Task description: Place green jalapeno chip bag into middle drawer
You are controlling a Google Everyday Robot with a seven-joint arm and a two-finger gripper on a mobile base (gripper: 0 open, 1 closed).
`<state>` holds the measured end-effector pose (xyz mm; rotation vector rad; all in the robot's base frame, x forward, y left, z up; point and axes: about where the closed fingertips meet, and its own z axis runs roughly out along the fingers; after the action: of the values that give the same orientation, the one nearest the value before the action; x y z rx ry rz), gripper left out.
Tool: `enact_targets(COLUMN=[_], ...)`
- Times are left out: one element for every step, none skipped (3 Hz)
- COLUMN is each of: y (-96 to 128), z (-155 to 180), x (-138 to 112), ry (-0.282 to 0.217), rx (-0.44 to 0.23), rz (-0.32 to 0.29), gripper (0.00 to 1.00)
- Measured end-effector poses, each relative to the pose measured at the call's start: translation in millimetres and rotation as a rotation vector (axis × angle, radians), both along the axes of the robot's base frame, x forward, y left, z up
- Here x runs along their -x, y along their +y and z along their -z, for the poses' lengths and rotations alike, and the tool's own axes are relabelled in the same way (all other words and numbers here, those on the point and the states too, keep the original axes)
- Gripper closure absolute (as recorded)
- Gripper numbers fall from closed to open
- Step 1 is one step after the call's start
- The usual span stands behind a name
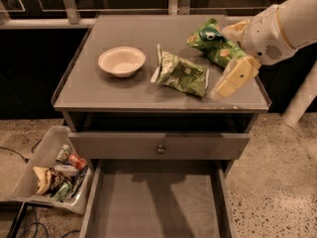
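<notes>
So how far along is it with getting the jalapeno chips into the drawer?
Early. Done: the middle drawer stands pulled open, floor bare. In hand: the claw is over the right side of the cabinet top, beside the green jalapeno chip bag, which lies there unheld. Left: grasp the bag, carry it down, release it in the drawer.

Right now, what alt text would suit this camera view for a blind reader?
A robot's gripper hangs just right of an olive chip bag on a grey cabinet top, a white bowl to the bag's left and a brighter green bag behind. Below, a wide drawer stands open, a snack bin on the floor beside it.
</notes>
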<state>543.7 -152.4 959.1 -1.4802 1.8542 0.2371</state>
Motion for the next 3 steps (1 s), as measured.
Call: enact_targets(y=[15,23,29], z=[14,29,41], x=[-20,-36,-50], ry=[-0.004,-0.018,-0.032], rx=[-0.009,-0.022,-0.031], rz=[-0.016,-0.009,-0.001], gripper=[0.00,0.00,0.00])
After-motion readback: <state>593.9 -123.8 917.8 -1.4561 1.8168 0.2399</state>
